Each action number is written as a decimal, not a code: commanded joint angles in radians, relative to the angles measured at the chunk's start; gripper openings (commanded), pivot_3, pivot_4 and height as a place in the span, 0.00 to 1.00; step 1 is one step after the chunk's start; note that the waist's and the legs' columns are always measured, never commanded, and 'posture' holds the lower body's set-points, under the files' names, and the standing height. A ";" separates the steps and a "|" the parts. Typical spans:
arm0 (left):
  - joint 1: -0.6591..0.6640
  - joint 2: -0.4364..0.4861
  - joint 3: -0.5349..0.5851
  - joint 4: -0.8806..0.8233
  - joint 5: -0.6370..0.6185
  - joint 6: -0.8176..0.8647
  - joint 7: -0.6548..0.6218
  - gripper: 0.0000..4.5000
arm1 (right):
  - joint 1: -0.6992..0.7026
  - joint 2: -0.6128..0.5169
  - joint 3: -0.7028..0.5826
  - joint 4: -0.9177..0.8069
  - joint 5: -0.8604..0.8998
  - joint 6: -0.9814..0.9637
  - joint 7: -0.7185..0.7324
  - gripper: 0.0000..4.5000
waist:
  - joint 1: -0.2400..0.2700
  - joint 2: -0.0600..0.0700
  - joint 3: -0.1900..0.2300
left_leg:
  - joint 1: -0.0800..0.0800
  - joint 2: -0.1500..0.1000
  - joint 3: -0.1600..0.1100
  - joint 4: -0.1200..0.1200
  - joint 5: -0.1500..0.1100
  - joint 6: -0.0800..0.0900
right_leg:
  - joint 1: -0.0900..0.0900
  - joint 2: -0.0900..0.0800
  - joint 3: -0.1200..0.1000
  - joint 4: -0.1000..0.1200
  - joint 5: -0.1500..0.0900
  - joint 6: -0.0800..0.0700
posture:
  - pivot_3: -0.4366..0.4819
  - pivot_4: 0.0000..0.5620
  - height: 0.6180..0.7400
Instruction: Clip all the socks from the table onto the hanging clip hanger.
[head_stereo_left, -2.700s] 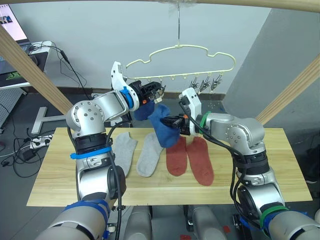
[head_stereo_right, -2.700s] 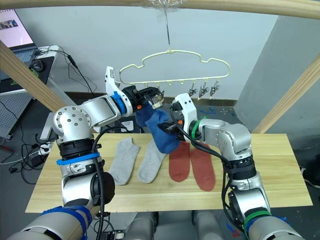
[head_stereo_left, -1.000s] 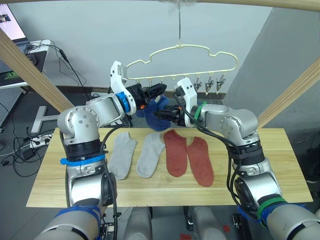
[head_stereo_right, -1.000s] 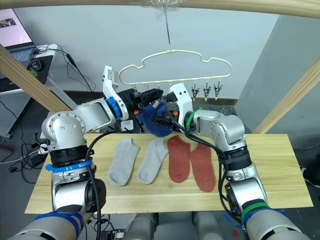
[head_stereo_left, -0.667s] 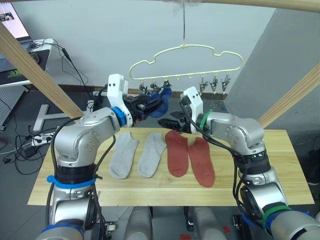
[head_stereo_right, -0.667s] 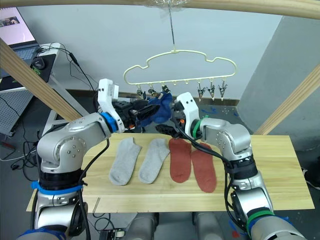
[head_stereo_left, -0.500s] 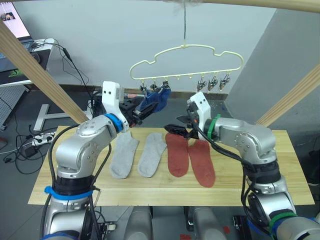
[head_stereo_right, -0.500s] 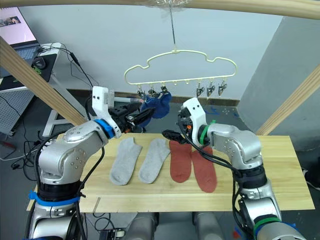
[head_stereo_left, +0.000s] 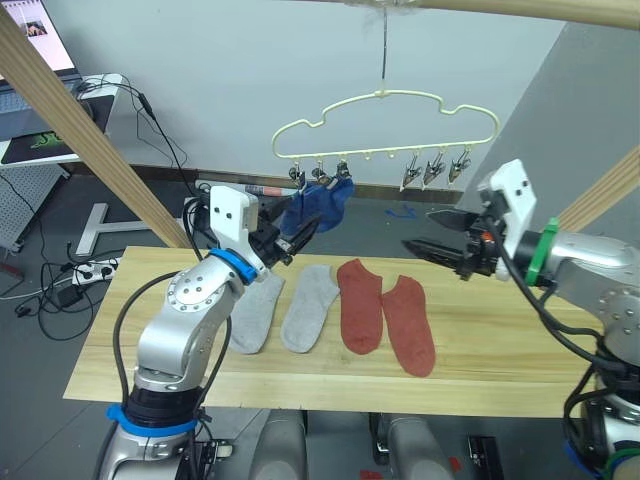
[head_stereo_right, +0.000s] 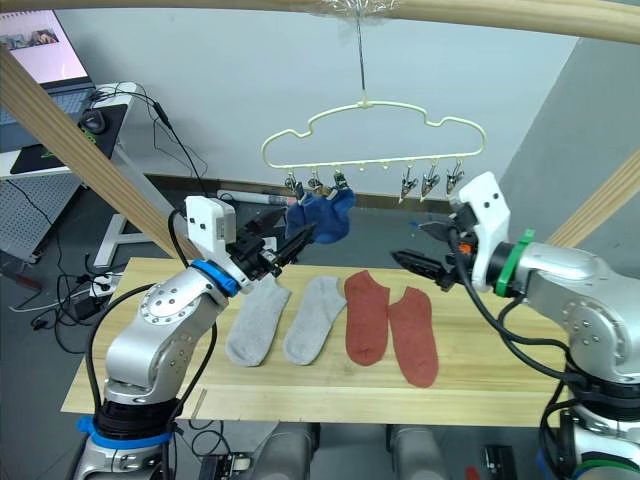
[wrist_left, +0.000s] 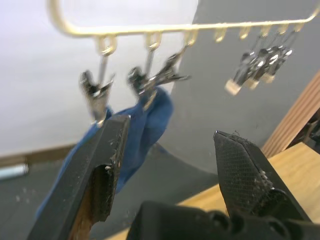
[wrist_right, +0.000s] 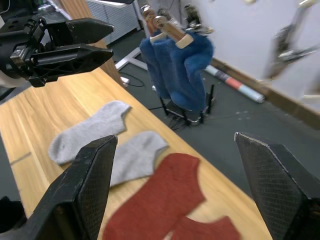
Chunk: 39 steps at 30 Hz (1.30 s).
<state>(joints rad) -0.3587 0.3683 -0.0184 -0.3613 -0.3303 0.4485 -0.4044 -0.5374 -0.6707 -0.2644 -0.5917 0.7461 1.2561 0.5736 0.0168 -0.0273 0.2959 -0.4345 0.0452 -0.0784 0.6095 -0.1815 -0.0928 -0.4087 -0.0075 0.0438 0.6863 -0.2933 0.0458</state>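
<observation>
The pale-yellow clip hanger (head_stereo_left: 385, 97) hangs from the top beam. Two blue socks (head_stereo_left: 322, 205) dangle from clips at the left of its bar, also seen as blue socks (wrist_right: 177, 70) in the right wrist view. My left gripper (head_stereo_left: 305, 237) is open and empty, just below and left of the blue socks (wrist_left: 150, 120). My right gripper (head_stereo_left: 425, 230) is open and empty, in the air right of the hanger's middle. On the table (head_stereo_left: 500, 370) lie two grey socks (head_stereo_left: 257, 310) (head_stereo_left: 308, 305) and two rust-red socks (head_stereo_left: 360, 305) (head_stereo_left: 408, 322).
Three bare clips (head_stereo_left: 435, 168) hang at the right end of the hanger bar. Slanted wooden frame poles stand at the left (head_stereo_left: 90, 130) and right (head_stereo_left: 610, 185). A desk with a monitor (head_stereo_left: 40, 40) and cables is at the back left.
Both grippers have pulled away from the blue sock, which now hangs from the clips. The right gripper has swung to the right and opened wider. The camera has shifted too.
</observation>
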 joint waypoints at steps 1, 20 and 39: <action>-0.008 -0.018 -0.038 0.022 0.042 -0.076 -0.018 0.68 | 0.007 -0.024 -0.037 -0.039 0.045 -0.008 -0.001 0.87 | -0.002 0.000 0.000 | 0.000 0.000 0.000 0.000 0.000 0.000 | 0.000 0.000 0.000 0.000 0.000 0.000 | 0.55 0.42 1.00; -0.078 -0.133 -0.079 0.128 0.136 -0.150 0.020 0.34 | 0.047 -0.059 -0.061 -0.068 0.145 -0.010 -0.098 0.88 | -0.019 0.000 0.000 | 0.000 0.000 0.000 0.002 0.000 0.000 | 0.001 0.000 0.000 0.002 0.000 0.000 | 0.50 0.42 1.00; -0.317 -0.245 -0.068 0.661 0.293 -0.351 0.153 0.34 | 0.088 -0.070 -0.101 -0.105 0.259 -0.006 -0.226 0.88 | -0.046 0.000 -0.001 | 0.000 -0.001 0.000 0.004 0.000 0.000 | 0.002 0.000 0.000 0.002 0.001 -0.001 | 0.43 0.41 1.00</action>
<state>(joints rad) -0.6731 0.1226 -0.0981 0.3246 -0.0438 0.1236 -0.2548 -0.4506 -0.7286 -0.3340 -0.6646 0.9781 1.2607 0.3598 -0.0297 -0.0276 0.2953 -0.4344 0.0445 -0.0788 0.6137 -0.1812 -0.0923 -0.4070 -0.0072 0.0436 0.6889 -0.2925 0.0451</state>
